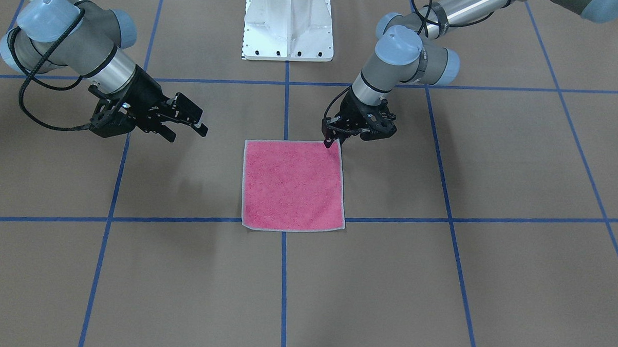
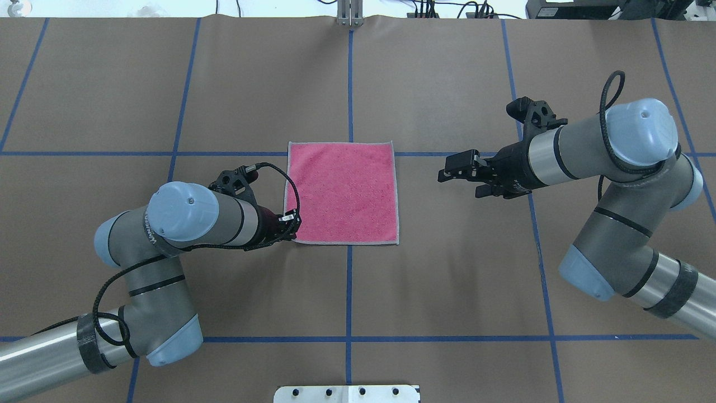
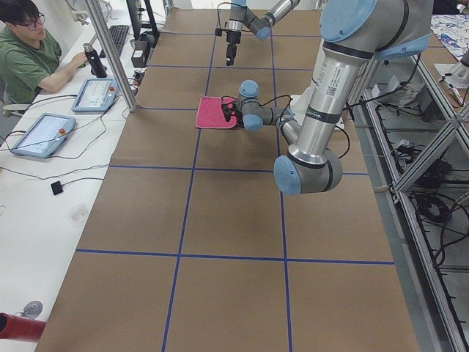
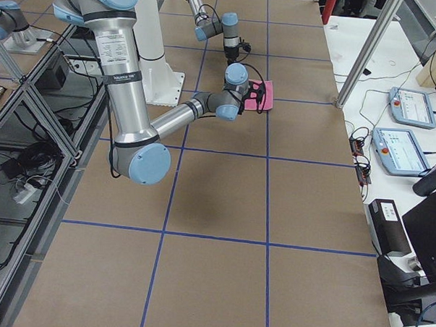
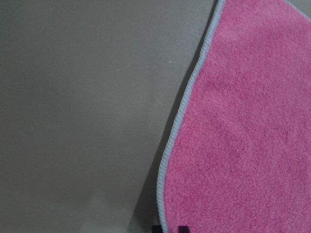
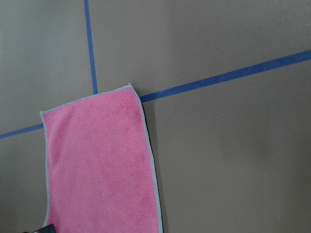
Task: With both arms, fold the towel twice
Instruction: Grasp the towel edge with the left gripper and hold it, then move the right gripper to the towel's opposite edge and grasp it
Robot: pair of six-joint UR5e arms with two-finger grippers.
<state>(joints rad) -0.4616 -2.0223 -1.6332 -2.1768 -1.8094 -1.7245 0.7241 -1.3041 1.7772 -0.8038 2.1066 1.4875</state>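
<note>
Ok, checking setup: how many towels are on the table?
1: a pink towel, flat at the centre of the table, left gripper at one corner. None seems hidden.

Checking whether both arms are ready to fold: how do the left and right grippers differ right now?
The left gripper points down at the towel's corner; the right gripper points down at a slant, clear of the towel. The right gripper's jaws are spread; the left gripper's cannot be judged. Both are black.

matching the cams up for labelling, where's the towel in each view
front-facing: towel centre
overhead: towel centre
exterior left: towel upper middle
exterior right: towel upper middle
left wrist: towel right half
right wrist: towel lower left
landmark: blue tape line running under it, absent in left wrist
</note>
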